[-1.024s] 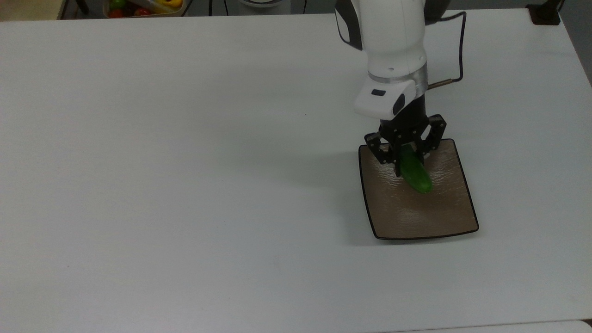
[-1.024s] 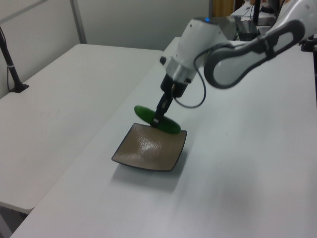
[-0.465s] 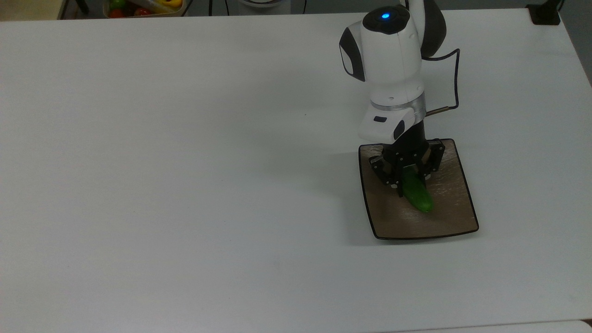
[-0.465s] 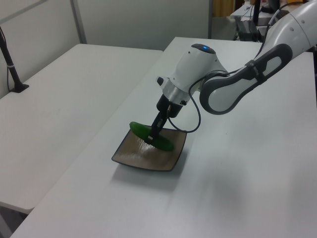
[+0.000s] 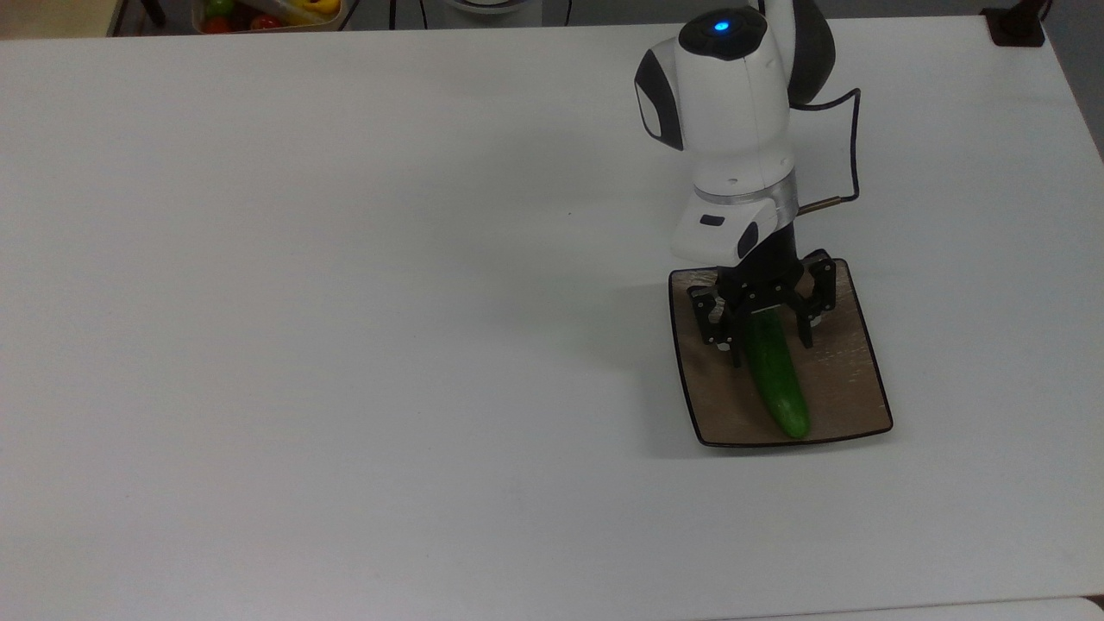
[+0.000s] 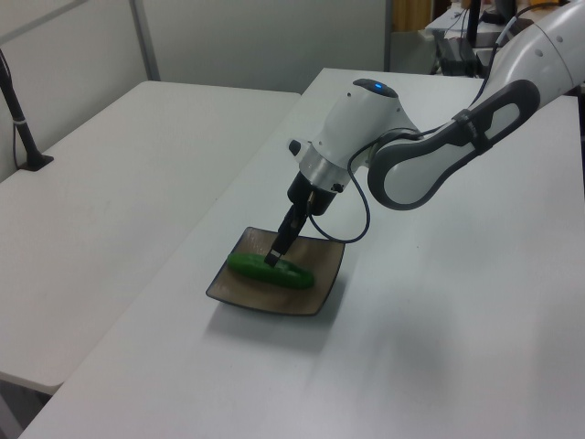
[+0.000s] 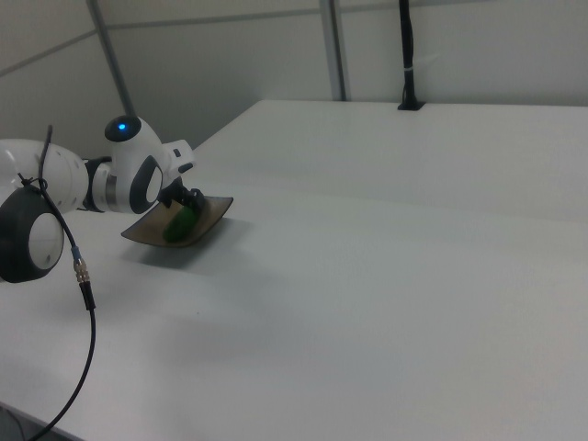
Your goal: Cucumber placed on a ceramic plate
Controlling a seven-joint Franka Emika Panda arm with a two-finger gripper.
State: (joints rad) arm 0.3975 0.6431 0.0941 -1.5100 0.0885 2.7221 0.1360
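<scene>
The claw (image 5: 767, 338), clamped earlier, now stands wide astride the cucumber (image 5: 777, 376), which lies flat on the ceramic plate (image 5: 849, 379) toward the top view's near edge, so placement looks done.

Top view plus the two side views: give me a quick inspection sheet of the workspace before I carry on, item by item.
Surface: white table, bare apart from the job's things.
Job's things: cucumber lies flat on the ceramic plate, lengthwise, its lighter end near the plate's lower edge in the top view.
Clutter: nothing seen on the table.
Grippers: tool is low over the plate, fingers open, straddling the cucumber's upper end in the top view.
Cables: black cable loops from the arm's wrist; another hangs at the right view's left.
Surroundings: tray of colourful produce beyond the table's far edge; a second white table at the left view's left.
</scene>
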